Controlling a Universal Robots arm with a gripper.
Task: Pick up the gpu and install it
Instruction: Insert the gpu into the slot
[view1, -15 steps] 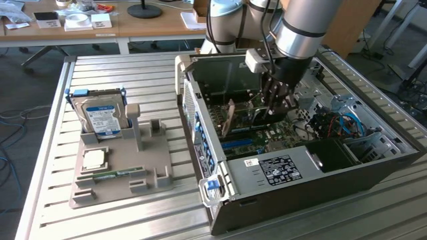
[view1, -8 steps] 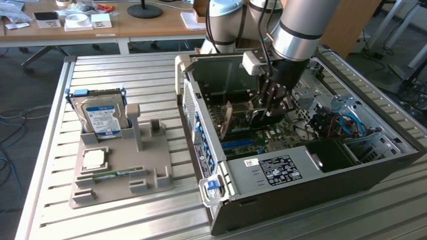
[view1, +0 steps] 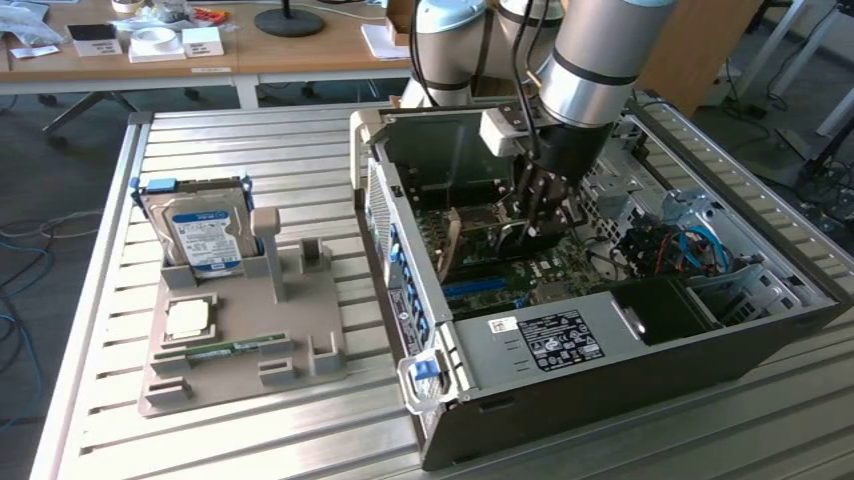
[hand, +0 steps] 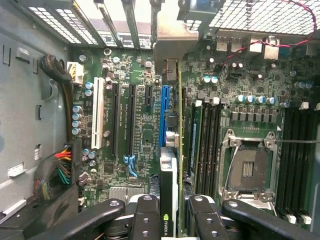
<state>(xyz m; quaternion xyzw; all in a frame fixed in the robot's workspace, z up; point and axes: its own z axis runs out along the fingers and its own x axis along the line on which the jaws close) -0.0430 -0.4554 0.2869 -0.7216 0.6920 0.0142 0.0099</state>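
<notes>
The gpu (hand: 169, 170) hangs edge-on inside the open computer case (view1: 587, 350), clamped in my pincer (hand: 170, 207), whose dark fingers (hand: 145, 215) press on either face of the card. It runs parallel to the blue slot (hand: 163, 115) on the motherboard (hand: 130, 150) and just beside it. Its pale metal bracket (hand: 170, 37) reaches past the slot's far end, toward the row of rear openings (hand: 125, 20) in the case wall. The pick-up is done, by my reading, and the step in hand is the install: the card is lined up over the board's expansion slots and held low among them. I cannot tell whether its bottom edge already touches a connector or hovers a little above one, because the card's own body hides that line. As I judge it, seating calls for the card's edge to stay square along a slot, for the bracket to meet its rear opening without catching on the metal strips there, and for a straight, even press with no tilt. Well apart from the blue slot, outside the case on the slatted table (view1: 240, 440), a grey rack (view1: 287, 340) holds a hard drive (view1: 200, 235) upright and a memory stick (view1: 234, 348) lying flat.
</notes>
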